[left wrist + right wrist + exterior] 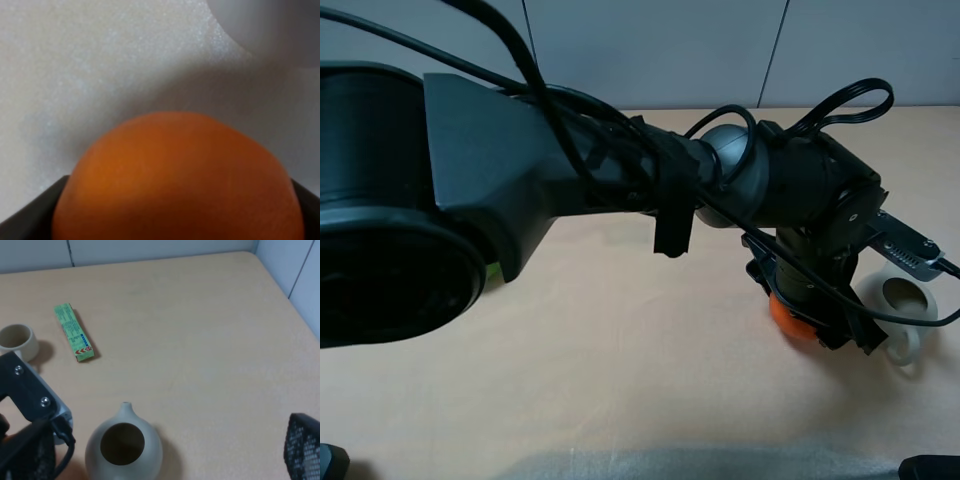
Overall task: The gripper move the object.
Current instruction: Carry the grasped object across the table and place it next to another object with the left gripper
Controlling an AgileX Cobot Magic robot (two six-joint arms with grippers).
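The orange [788, 318] is a round bright orange fruit at the right of the table. It is mostly hidden under my left gripper [800, 322], which has reached across from the left. In the left wrist view the orange [175, 175] fills the lower middle, and the black jaws touch it on both sides at the lower corners, so my left gripper [175, 220] is shut on it. My right gripper [165, 462] is open and empty; its fingers [302, 447] show only at the lower corners of the right wrist view.
A cream pitcher [905, 310] stands just right of the orange and also shows in the right wrist view [124, 445]. Farther off are a green packet [74, 332] and a small cream cup [17, 340]. A sliver of green [496, 270] shows under the left arm.
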